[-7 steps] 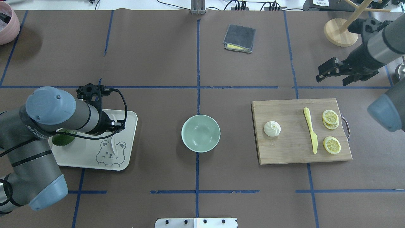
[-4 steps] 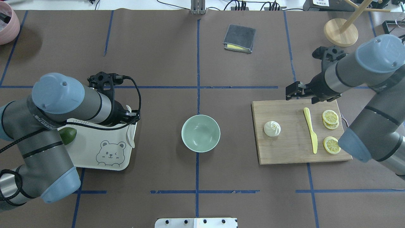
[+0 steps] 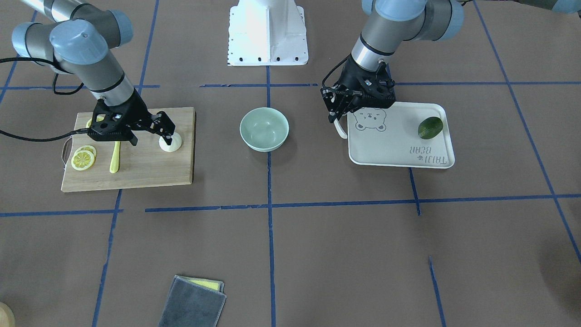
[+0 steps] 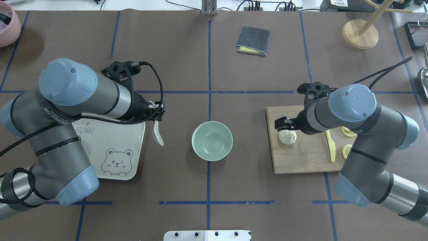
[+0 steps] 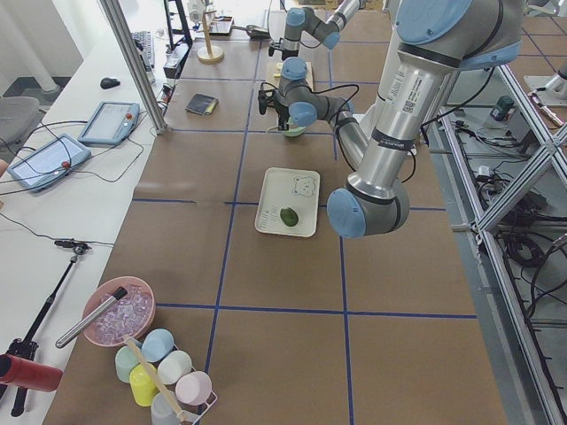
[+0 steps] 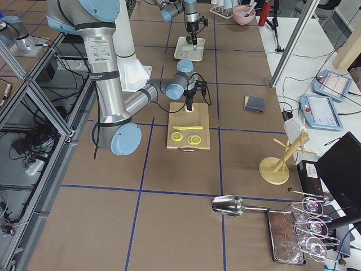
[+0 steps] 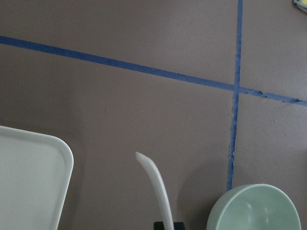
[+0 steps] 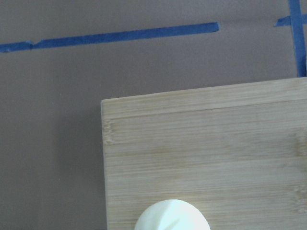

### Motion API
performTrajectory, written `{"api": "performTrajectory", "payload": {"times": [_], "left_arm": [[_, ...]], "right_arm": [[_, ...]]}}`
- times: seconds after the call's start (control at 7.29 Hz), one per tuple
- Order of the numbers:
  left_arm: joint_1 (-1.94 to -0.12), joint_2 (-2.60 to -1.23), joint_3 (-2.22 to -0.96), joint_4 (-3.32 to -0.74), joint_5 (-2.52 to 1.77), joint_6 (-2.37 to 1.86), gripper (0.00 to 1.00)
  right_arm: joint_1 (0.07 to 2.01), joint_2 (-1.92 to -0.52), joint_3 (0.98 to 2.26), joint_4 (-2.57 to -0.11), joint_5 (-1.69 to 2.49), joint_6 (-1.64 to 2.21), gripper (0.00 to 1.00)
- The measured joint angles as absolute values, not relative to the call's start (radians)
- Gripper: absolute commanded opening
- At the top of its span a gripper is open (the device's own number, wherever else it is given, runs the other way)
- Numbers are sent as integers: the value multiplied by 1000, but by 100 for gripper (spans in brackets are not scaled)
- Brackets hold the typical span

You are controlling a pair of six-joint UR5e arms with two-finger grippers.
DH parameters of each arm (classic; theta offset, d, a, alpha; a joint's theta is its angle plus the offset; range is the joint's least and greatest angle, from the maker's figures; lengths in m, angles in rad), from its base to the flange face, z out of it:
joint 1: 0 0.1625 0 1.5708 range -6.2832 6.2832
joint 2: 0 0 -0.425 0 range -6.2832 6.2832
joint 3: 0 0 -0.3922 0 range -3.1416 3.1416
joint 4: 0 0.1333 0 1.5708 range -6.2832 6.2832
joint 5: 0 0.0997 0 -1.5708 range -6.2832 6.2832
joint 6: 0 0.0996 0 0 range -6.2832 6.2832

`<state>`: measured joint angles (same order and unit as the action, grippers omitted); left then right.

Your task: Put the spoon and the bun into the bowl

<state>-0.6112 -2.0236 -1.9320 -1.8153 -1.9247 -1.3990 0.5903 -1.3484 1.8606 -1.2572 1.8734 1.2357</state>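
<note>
My left gripper (image 4: 155,113) is shut on the handle of the off-white spoon (image 4: 157,132) and holds it scoop down above the table, between the tray (image 4: 110,140) and the mint-green bowl (image 4: 212,142). The left wrist view shows the spoon (image 7: 156,187) with the bowl (image 7: 254,208) close on its right. The bowl (image 3: 264,129) is empty. The white pleated bun (image 4: 287,137) sits near the left end of the wooden cutting board (image 4: 301,157). My right gripper (image 3: 152,136) is open and hovers just above the bun (image 3: 170,143). The bun also shows in the right wrist view (image 8: 171,216).
A yellow plastic knife (image 4: 331,147) and lemon slices (image 3: 82,159) lie on the board beside my right arm. A dark green fruit (image 3: 430,127) lies on the tray (image 3: 395,150). A folded grey cloth (image 4: 253,40) and a wooden stand (image 4: 360,33) are at the far side.
My left gripper has lifted the spoon off the tray and carried it right, toward the bowl. My right arm has swung in from the far right to above the bun.
</note>
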Motion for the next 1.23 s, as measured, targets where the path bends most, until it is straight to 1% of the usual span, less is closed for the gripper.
{"api": "performTrajectory", "payload": {"times": [0.14,0.27,0.41,0.69,0.82,0.96,1.23], "left_arm": [[-612,-2026,-1929,-1824,-1925,-1406,0],[-612,-2028,-1918,-1845,-1925,-1418,0],[-612,-2030,-1899,-1872,-1925,-1430,0],[-611,-2033,-1868,-1905,-1924,-1448,0],[-608,-2042,-1839,-1943,-1922,-1485,0],[-604,-2060,-1790,-2007,-1919,-1546,0],[-580,-2115,-1713,-2079,-1914,-1646,0]], "right_arm": [[572,-1346,1854,-1260,1860,1237,92],[562,-1346,1852,-1265,1856,1238,72],[559,-1346,1850,-1268,1855,1238,50],[559,-1347,1849,-1270,1855,1237,23],[560,-1348,1849,-1269,1855,1237,13],[565,-1348,1851,-1269,1856,1236,8],[587,-1347,1858,-1269,1864,1234,8]]}}
